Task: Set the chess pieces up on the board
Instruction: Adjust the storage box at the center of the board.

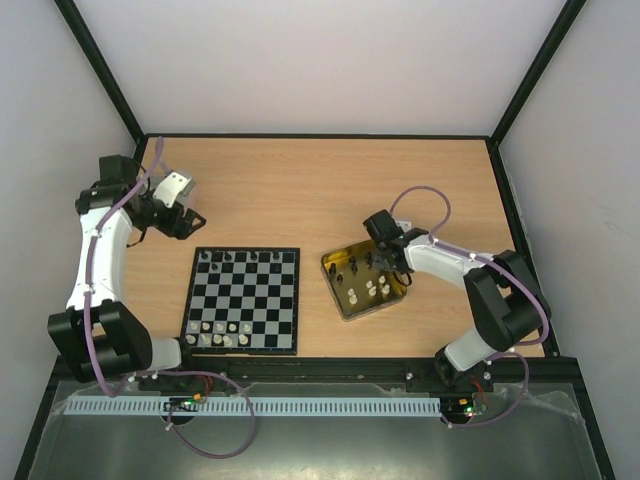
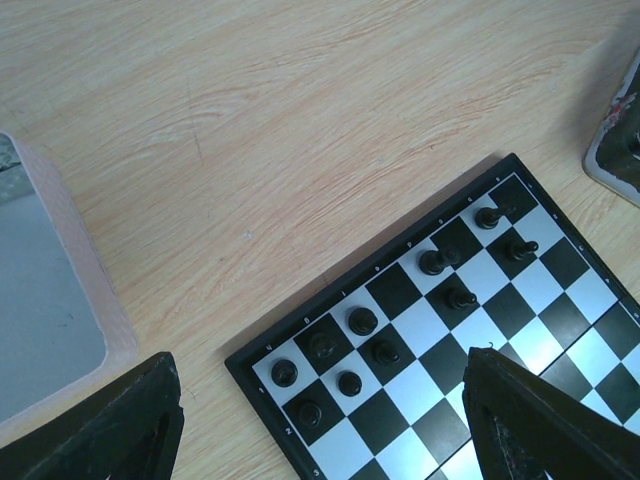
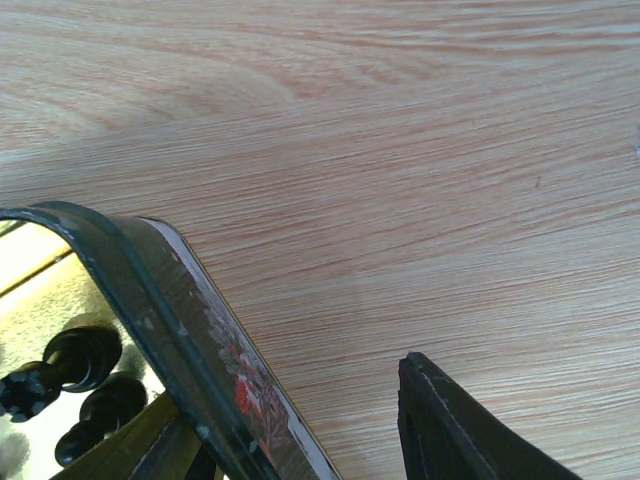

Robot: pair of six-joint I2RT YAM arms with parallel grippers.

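Board (image 2: 330, 295) border: tiny white coordinate marks along two edges, too small to read. Tin (image 3: 215, 345) wall: coloured print, nothing legible. No other writing readable.

Far half of worktop (image 1: 320, 185): bare wood, open passage.
Far-left corner: crowded by tin lid (image 1: 176, 187) and left gripper (image 1: 188, 222).
Board (image 1: 245, 300) middle rows: free; chess pieces (image 1: 222, 330) line the far and near rows.
Board-to-tray gap: narrow strip beside gold tray (image 1: 334, 288).
Tray's right rim: blocked by right gripper (image 1: 383, 262).
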